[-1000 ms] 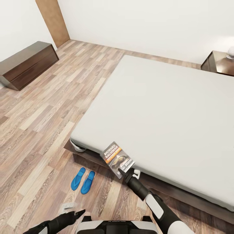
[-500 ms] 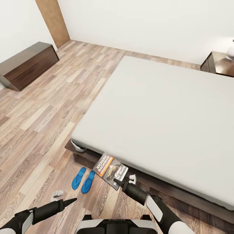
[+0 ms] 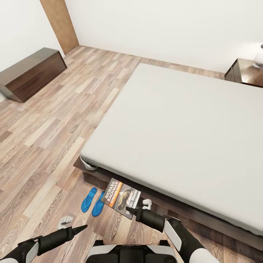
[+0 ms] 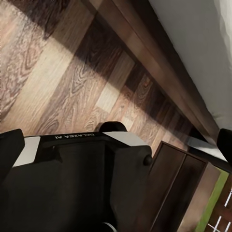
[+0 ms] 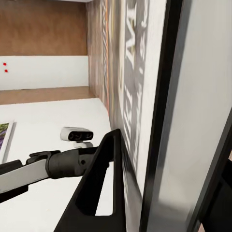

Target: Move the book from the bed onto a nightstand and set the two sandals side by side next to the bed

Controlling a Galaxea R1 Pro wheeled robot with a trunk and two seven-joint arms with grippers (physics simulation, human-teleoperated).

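Book (image 3: pixel 121 193): held in the right tool (image 3: pixel 136 209), clamped at one corner, cover up, off the mattress and over the floor (image 3: pixel 44 138) beside the bed (image 3: pixel 175 124).
Sandals (image 3: pixel 93 201): blue pair, side by side on the floor, just left of the book, near the bed's corner.
Left tool (image 3: pixel 75 225): low over the floor, fingers apart, holding nothing.
Nightstand (image 3: pixel 244 71): far corner, pale lamp (image 3: pixel 258 58) on top.
Long cabinet (image 3: pixel 31 72): against the left wall.
Room: white walls, wood-plank floor.

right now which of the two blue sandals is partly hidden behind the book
The sandal nearer the bed: the book held in the right gripper overlaps its toe end. The other sandal lies fully in view beside it.
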